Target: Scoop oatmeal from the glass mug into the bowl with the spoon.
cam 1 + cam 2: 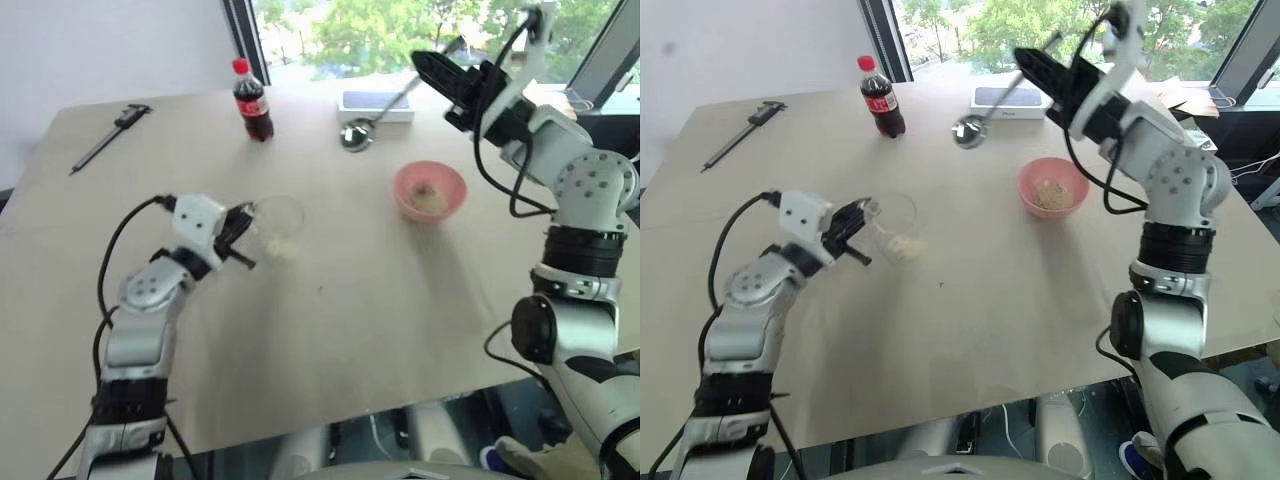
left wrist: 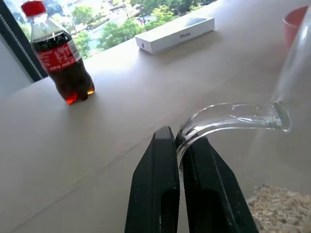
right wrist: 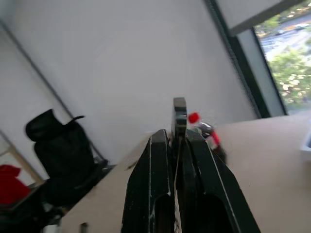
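The glass mug (image 1: 278,222) is at the left middle of the table (image 1: 350,330), with pale oatmeal (image 1: 283,246) low inside it. My left gripper (image 1: 243,232) is shut on the mug's thin handle (image 2: 228,119); more of the oatmeal (image 2: 282,208) lies just past the fingers. The pink bowl (image 1: 430,190) sits to the right and holds a little oatmeal. Raised behind the bowl, my right gripper (image 1: 428,66) is shut on the handle of the silver spoon (image 1: 356,134). The spoon's bowl hangs down to the left. In the right wrist view the spoon handle (image 3: 179,114) stands between the shut fingers.
A cola bottle (image 1: 253,100) with a red cap stands at the back of the table. A white phone box (image 1: 380,104) lies to its right, behind the spoon. A dark caliper (image 1: 110,135) lies at the far left. Windows run behind the table.
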Controlling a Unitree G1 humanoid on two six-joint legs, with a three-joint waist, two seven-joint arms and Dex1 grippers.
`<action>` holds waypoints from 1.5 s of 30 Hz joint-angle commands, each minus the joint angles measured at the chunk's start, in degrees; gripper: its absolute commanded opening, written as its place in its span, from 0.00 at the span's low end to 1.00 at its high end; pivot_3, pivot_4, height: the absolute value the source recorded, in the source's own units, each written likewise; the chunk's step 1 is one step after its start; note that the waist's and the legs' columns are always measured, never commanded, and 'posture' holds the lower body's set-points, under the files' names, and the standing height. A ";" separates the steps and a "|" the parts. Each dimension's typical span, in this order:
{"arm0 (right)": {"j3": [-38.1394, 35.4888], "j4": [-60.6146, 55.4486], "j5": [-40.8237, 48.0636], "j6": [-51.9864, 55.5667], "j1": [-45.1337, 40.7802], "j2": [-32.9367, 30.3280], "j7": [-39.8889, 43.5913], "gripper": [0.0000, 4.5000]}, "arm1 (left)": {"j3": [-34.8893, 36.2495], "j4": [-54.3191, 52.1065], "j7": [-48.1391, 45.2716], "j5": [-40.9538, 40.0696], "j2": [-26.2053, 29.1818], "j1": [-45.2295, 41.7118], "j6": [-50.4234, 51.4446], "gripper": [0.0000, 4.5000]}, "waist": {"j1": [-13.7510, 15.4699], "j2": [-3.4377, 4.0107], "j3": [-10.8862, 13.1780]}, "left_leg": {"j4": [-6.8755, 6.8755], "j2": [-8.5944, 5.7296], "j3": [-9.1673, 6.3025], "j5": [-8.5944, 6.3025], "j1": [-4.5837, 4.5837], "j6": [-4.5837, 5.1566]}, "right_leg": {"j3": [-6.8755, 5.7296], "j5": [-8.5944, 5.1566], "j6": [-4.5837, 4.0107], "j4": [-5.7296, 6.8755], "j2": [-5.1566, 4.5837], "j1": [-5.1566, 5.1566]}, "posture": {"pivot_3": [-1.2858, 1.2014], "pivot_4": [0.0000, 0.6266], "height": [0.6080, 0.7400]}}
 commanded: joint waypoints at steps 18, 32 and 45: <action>20.90 -6.29 -16.53 -12.59 5.54 -0.18 10.28 0.00 | -4.33 20.76 -0.53 5.04 -1.99 -16.25 -16.25 0.00 | -0.18 -0.02 0.00 | 0.08 -0.09 0.10 0.02 -0.21 -0.03 | 0.07 0.00 0.01 0.29 -0.05 -0.36 | 0.52 0.24 1.00; 31.43 4.64 -35.10 -36.22 12.59 8.07 13.98 0.00 | -4.23 18.57 0.23 3.83 -5.05 -16.54 -13.09 0.00 | -0.26 -0.04 -0.01 | 0.13 -0.16 0.10 0.04 -0.21 -0.06 | 0.04 0.00 0.01 0.33 -0.05 -0.39 | 0.52 0.24 1.00; 29.86 6.28 -39.30 -42.15 12.29 8.77 15.23 0.00 | -4.14 16.42 0.23 3.84 -4.97 -15.07 -11.17 0.00 | -0.28 -0.04 -0.01 | 0.13 -0.15 0.09 0.06 -0.19 -0.10 | 0.05 -0.01 0.01 0.33 -0.04 -0.40 | 0.52 0.24 1.00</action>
